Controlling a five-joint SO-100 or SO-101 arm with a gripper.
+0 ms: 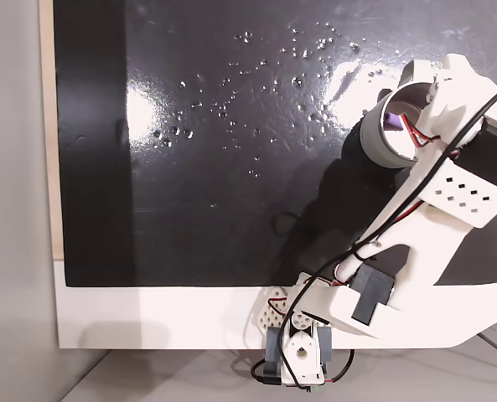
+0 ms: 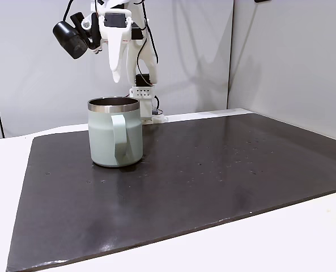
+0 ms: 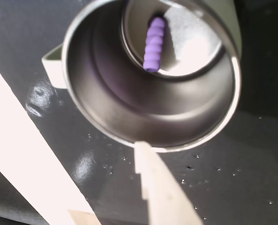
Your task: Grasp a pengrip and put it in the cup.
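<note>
One dark shiny mat (image 2: pixel 213 170) lay on a white table (image 2: pixel 303 238) by grey walls (image 2: pixel 286 56); the pengrip (image 3: pixel 154 43) lay in the cup (image 2: pixel 115 136); the gripper (image 3: pixel 92 187) hung open above, empty.

We count one cup (image 3: pixel 106 112), one pengrip (image 3: pixel 154 44) inside it, one dark mat (image 2: pixel 224 170), and one gripper (image 3: pixel 89 161).

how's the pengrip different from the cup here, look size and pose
The pengrip is purple, ribbed and matte; the cup is shiny steel inside and pale grey-green outside. The pengrip is tiny, far shorter than the cup's floor is wide. The pengrip lies on its side on that floor; the cup stands upright on the black mat. Both are roughly cylindrical.
</note>
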